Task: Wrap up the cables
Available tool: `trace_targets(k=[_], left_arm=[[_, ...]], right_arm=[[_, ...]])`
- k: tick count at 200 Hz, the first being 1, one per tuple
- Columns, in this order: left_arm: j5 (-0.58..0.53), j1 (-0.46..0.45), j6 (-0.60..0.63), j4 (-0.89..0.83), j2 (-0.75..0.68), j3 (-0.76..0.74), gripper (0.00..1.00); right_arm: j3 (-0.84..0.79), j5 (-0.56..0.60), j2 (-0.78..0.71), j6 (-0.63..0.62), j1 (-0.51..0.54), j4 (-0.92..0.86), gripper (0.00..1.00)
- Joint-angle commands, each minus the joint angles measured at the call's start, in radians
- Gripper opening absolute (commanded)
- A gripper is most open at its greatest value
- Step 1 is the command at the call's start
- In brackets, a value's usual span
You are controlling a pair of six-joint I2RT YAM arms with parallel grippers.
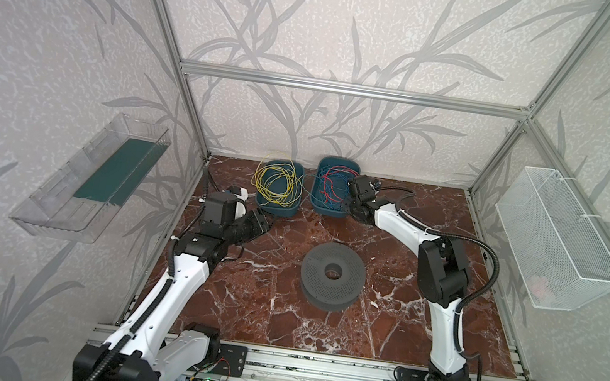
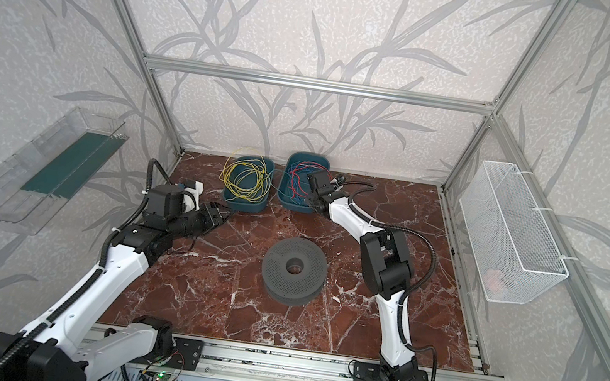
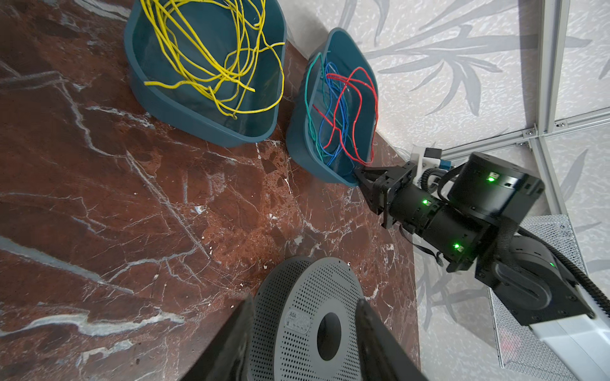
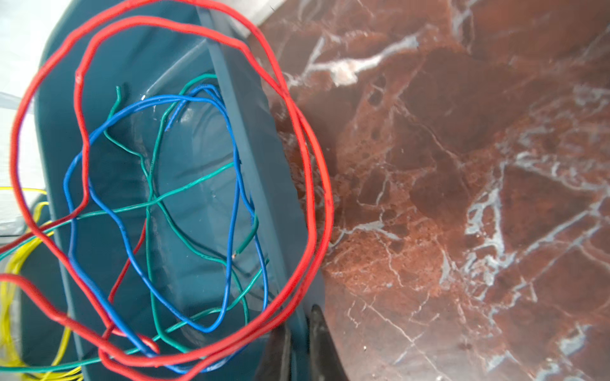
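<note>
Jaws of the left gripper (image 1: 263,225) stand half spread and empty, low over the left side of the table (image 1: 257,314), aimed at the near wall of the left bin (image 1: 277,212). The cables (image 1: 275,185) lie in that bin, just beyond those jaws and toward the back wall. They form a loose yellow coil, roughly round with no single long axis, with loops rising above the rim and a few spilling over the far edge. Just beside it on the right stands the right bin (image 1: 326,211), which holds red, blue and green wires (image 1: 330,187). In front of both bins, near the table's middle, the grey spool (image 1: 331,276) lies flat with nothing wound on it. Farthest right, the jaws of the right gripper (image 3: 361,174) are pressed almost together on the right bin's wall, with a red loop passing close by. The left arm is judged the nearer to the yellow coil, since both bin walls stand between the coil and the right jaws. A reach forward and down over the near rim looks like the way in.
</note>
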Motion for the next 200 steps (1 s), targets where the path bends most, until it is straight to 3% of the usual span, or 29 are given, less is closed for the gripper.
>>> trace_targets(k=[1,48,104,140,200], left_arm=[[0.004,-0.004,-0.007,0.014,-0.021,-0.004,0.52],[-0.002,-0.004,-0.006,0.016,-0.022,-0.007,0.52],[0.006,-0.005,-0.011,0.029,0.005,0.011,0.52],[0.006,-0.004,-0.013,0.03,0.011,0.013,0.52],[0.05,-0.017,-0.007,0.028,0.016,0.006,0.53]], right_arm=[[0.069,0.012,0.035,0.016,0.009,-0.017,0.0],[0.165,-0.112,0.104,-0.078,0.01,-0.055,0.0],[0.165,-0.137,0.092,-0.129,-0.003,-0.068,0.0],[0.131,-0.22,0.068,-0.097,-0.021,-0.024,0.24],[-0.027,-0.315,-0.089,-0.137,-0.057,0.059,0.43]])
